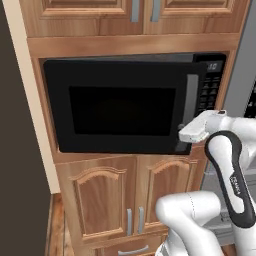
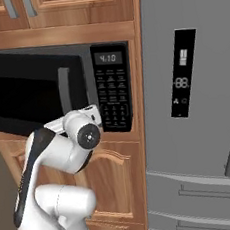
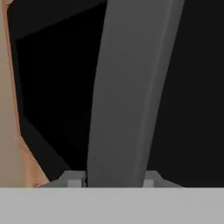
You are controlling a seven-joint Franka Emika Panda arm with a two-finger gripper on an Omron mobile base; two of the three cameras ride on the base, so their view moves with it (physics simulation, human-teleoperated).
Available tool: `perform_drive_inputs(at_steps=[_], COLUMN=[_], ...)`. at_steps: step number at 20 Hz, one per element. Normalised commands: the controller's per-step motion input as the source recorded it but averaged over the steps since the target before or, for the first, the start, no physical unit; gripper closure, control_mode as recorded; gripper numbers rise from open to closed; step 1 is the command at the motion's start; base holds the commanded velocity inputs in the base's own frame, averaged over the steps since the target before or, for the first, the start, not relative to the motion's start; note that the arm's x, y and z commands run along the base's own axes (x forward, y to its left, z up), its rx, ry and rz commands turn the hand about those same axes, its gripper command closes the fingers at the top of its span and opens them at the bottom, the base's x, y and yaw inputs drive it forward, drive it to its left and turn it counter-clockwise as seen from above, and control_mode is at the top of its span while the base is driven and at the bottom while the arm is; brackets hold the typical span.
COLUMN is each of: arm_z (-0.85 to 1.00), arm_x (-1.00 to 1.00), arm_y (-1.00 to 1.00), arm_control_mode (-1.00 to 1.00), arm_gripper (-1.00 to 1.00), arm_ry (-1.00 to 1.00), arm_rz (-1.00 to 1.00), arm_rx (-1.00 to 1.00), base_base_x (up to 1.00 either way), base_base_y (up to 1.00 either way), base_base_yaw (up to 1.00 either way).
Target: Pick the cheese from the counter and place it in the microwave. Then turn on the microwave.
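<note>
The black microwave (image 1: 122,107) (image 2: 24,91) sits built into wooden cabinetry, with its dark window door facing me. Its vertical grey handle (image 1: 191,100) (image 2: 65,89) (image 3: 127,87) runs down the door's right side. My gripper (image 1: 185,133) (image 3: 111,180) is at the lower part of that handle. In the hand view one fingertip (image 3: 74,179) stands on each side of the handle, which fills the gap between them. The keypad (image 2: 114,94) and lit display (image 2: 107,58) lie right of the door. The cheese and the counter are out of view.
A grey fridge (image 2: 196,103) with a dark panel stands right of the microwave column. Wooden cabinet doors (image 1: 105,200) with steel handles are below the microwave, with more above it. A dark wall (image 1: 15,150) borders the left.
</note>
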Motion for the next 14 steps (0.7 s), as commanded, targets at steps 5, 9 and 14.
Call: perform_drive_inputs(at_steps=[5, 9, 14], arm_z=[0.06, 0.02, 0.17], arm_x=[-1.0, -1.0, -1.0], arm_y=[0.3, 0.37, 0.3], arm_control_mode=[-1.0, -1.0, -1.0], arm_gripper=[1.0, 1.0, 1.0], arm_ry=[0.28, 0.22, 0.08], arm_rz=[0.4, 0.34, 0.21], arm_rx=[0.0, 0.0, 0.01], base_base_x=[0.0, 0.0, 0.0], base_base_y=[0.0, 0.0, 0.0], base_base_yaw=[0.0, 0.0, 0.0])
